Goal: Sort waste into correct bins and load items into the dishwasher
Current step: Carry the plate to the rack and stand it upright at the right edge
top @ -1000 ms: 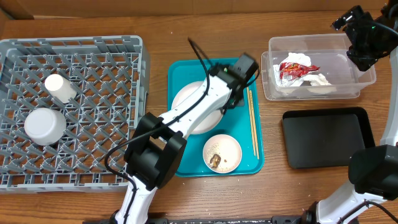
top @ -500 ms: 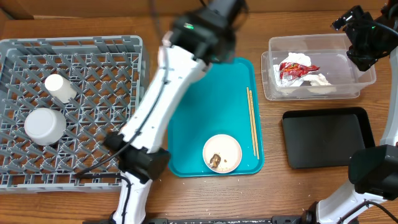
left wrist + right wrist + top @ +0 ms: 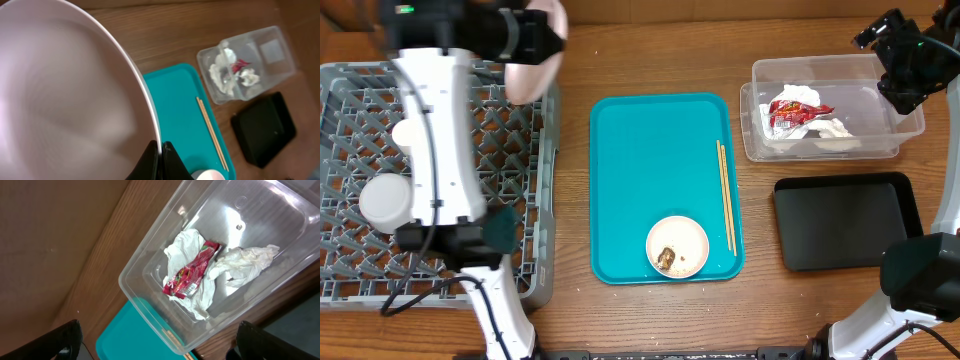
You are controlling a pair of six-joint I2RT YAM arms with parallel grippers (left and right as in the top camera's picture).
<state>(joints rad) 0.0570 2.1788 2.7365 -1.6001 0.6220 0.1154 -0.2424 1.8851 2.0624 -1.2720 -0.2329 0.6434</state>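
Note:
My left gripper (image 3: 161, 148) is shut on the rim of the white round plate (image 3: 65, 95), which fills the left half of that view. From overhead the plate (image 3: 532, 72) hangs tilted and blurred over the far right corner of the grey dishwasher rack (image 3: 510, 150). An upturned white bowl (image 3: 386, 200) rests in the rack. Another bowl (image 3: 677, 245) with a brown food lump (image 3: 666, 259) and the chopsticks (image 3: 725, 195) lie on the teal tray (image 3: 650, 150). The clear tub (image 3: 250, 220) holds the red wrapper (image 3: 192, 271) and tissue (image 3: 246, 262). My right gripper (image 3: 160, 344) hovers open above it.
The black tray (image 3: 848, 222) sits on the wooden table in front of the clear tub (image 3: 880, 140). My left arm (image 3: 435, 150) stretches over the middle of the rack and hides part of it. The right arm (image 3: 910, 60) stands at the far right corner.
The left gripper has lifted the plate off the teal tray and swung it left to above the rack. The right arm has not moved.

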